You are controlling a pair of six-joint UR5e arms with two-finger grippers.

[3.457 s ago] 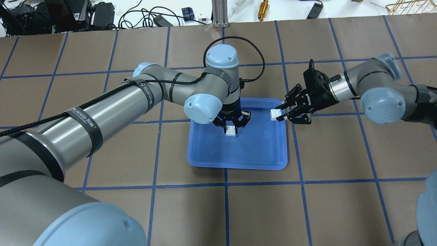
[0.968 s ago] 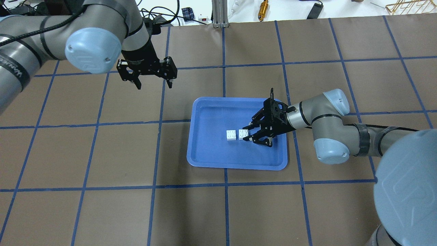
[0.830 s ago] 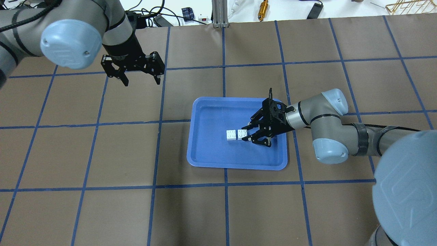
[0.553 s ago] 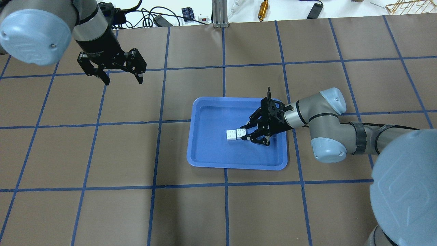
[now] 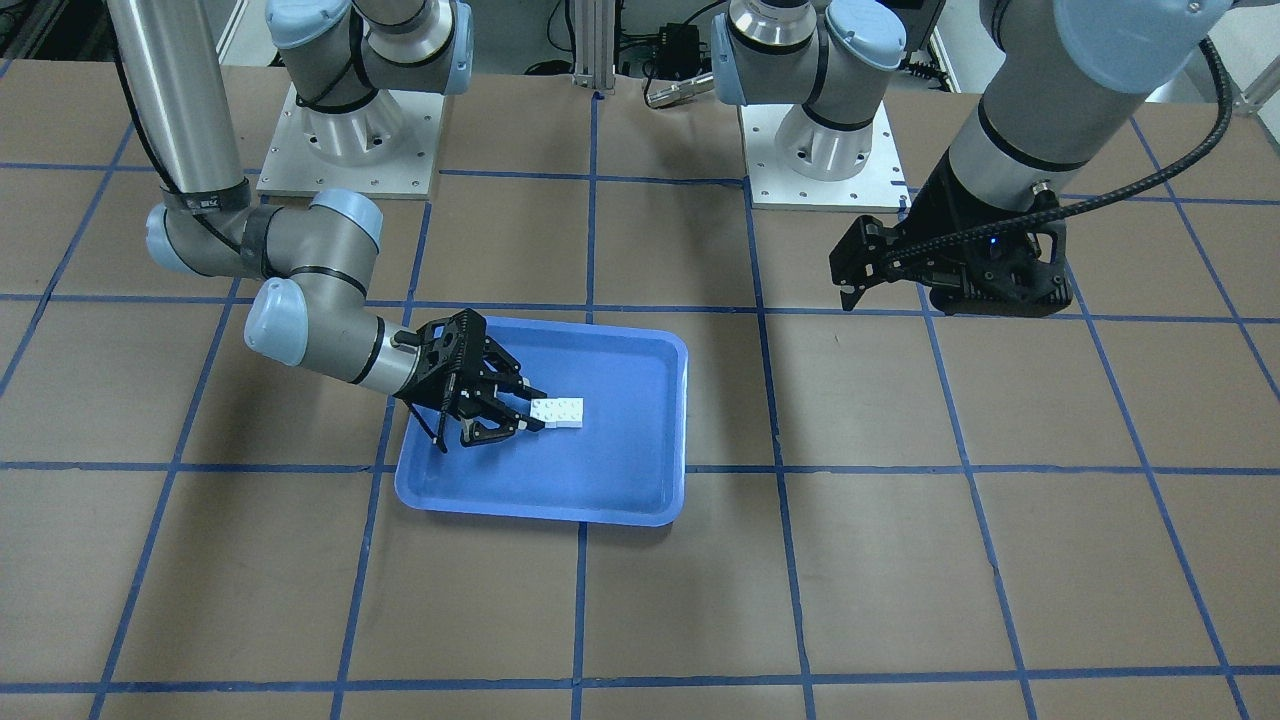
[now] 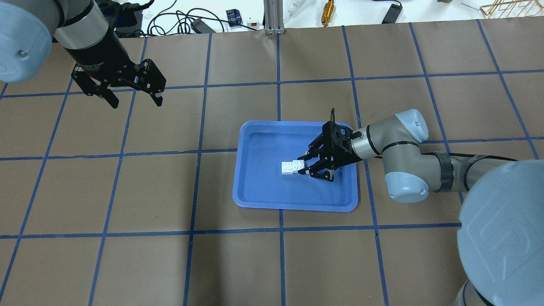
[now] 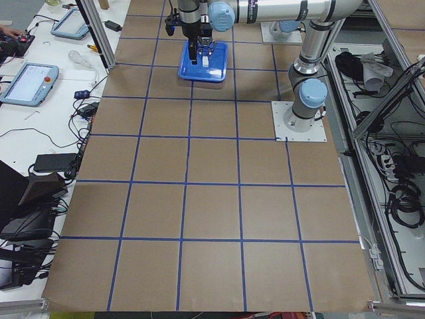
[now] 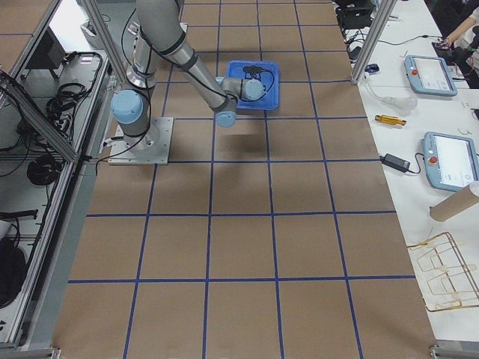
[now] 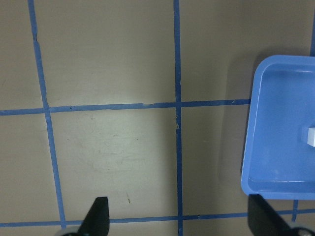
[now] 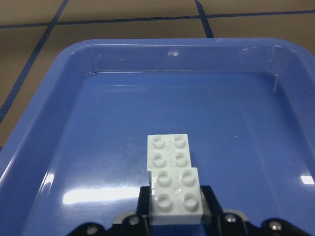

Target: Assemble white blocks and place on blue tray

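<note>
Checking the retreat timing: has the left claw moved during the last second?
Yes. In the overhead view the left claw has gone further left, away from the tray, crossing a blue grid line. It is open and empty.

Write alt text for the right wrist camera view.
The right gripper grips the nearer white block in its jaws, butted against the farther white block and slightly offset to the right, both studs-up inside the blue tray. Brown table with blue tape lines shows beyond the tray's far rim.
</note>
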